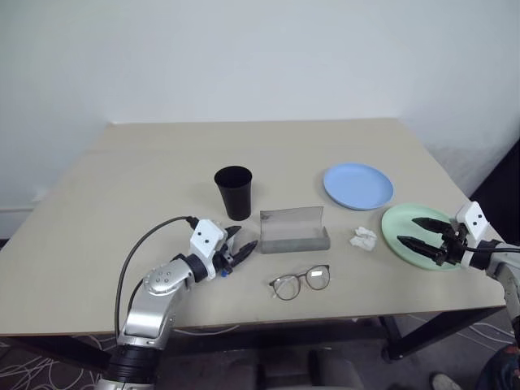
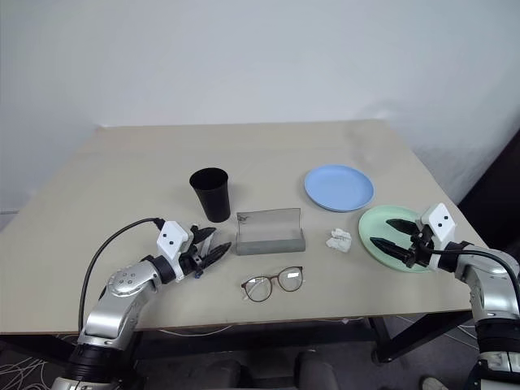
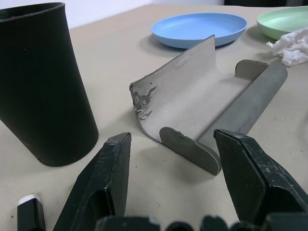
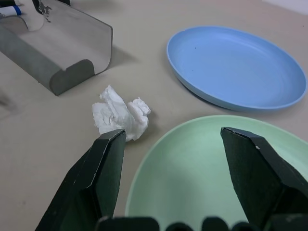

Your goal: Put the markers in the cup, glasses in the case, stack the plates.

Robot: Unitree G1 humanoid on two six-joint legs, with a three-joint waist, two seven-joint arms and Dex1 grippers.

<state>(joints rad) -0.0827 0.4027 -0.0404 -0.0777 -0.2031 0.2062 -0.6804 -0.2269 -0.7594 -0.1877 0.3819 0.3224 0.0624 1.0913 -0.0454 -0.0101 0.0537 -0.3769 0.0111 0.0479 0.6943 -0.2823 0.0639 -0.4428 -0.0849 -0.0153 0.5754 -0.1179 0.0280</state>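
Round-lensed wire-framed glasses (image 1: 300,282) lie on the beige table (image 1: 122,171) just in front of the open grey hinged case (image 1: 294,228), with the matte black tapered cup (image 1: 234,192) behind-left. Left gripper (image 1: 240,244), jaws apart, empty, sits beside the case's end. Right gripper (image 1: 418,233), jaws apart, hovers over the mint green plate (image 1: 398,226); light blue plate (image 1: 357,185) nearby, unstacked.

No readable text or labels.

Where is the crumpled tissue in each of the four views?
Left eye: tissue between the case and the green plate.
Right eye: tissue, same gap.
Left wrist: far right edge, past the case.
Right wrist: above one finger.
Shared landmark: the blue plate.
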